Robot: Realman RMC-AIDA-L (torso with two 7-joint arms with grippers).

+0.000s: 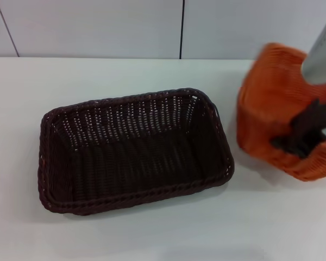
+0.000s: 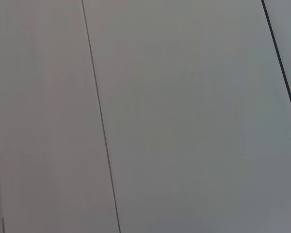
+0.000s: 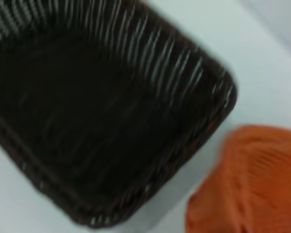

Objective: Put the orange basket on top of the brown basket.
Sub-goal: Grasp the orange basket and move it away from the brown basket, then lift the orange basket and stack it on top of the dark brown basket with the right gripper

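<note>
The brown basket [image 1: 131, 123] sits open side up in the middle of the white table, empty. The orange basket [image 1: 271, 100] is at the far right, tilted and raised off the table, with a shadow under it. My right gripper [image 1: 299, 142] is shut on its near wall, and the silver arm comes in from the upper right. The right wrist view shows the brown basket [image 3: 87, 121] from above, with part of the orange basket [image 3: 252, 184] beside it, apart from it. The left gripper is out of view.
The white table [image 1: 152, 234] runs from the front edge back to a grey panelled wall [image 1: 98, 27]. The left wrist view shows only the wall panels [image 2: 184, 116].
</note>
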